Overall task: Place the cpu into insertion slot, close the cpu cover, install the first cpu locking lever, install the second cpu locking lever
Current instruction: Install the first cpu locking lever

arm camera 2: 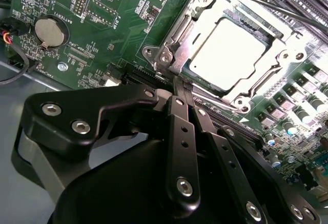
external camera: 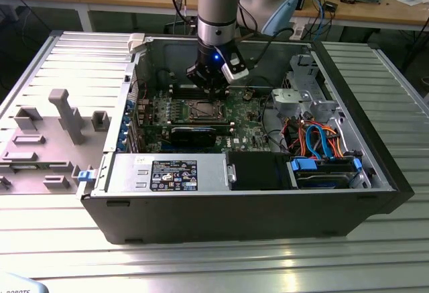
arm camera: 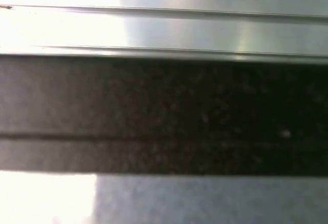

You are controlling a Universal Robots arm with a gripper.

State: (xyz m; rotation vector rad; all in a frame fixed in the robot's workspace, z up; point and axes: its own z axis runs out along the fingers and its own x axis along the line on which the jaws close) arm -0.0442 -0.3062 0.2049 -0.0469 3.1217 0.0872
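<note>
My gripper (arm camera 2: 173,83) hangs low inside the open PC case (external camera: 255,219), tips just beside one corner of the socket. In the second wrist view the black fingers (arm camera 2: 179,131) lie pressed together, nothing between them as far as I can see; the tip sits at the edge of the cpu cover (arm camera 2: 177,32), touching or nearly so, can't tell which.

The cpu (arm camera 2: 225,47) sits flat in the insertion slot (arm camera 2: 256,88), bright silver top showing through the cover's square window. Cover is down over it. A thin metal lever rod (arm camera 2: 266,6) runs along the far side of the socket; whether it's latched I can't tell.

Around the socket: green motherboard (arm camera 2: 102,44), w/ a round coin battery (arm camera 2: 50,31) near its edge and rows of small capacitors (arm camera 2: 302,106) on the opposite side.

In the exterior view the gripper (external camera: 213,92) is over the socket (external camera: 200,110), mid-board. A long black card (external camera: 193,134) lies just in front of it. Power supply w/ label (external camera: 173,174) is along the near wall; drive cage w/ blue and orange cables (external camera: 318,139) to the exterior view's right. Case rests on a ribbed metal table (external camera: 201,266); grey fixture tray (external camera: 40,139) to the exterior view's left.

First wrist view: a dark band (arm camera: 164,111) between pale metal strips, blurred.
</note>
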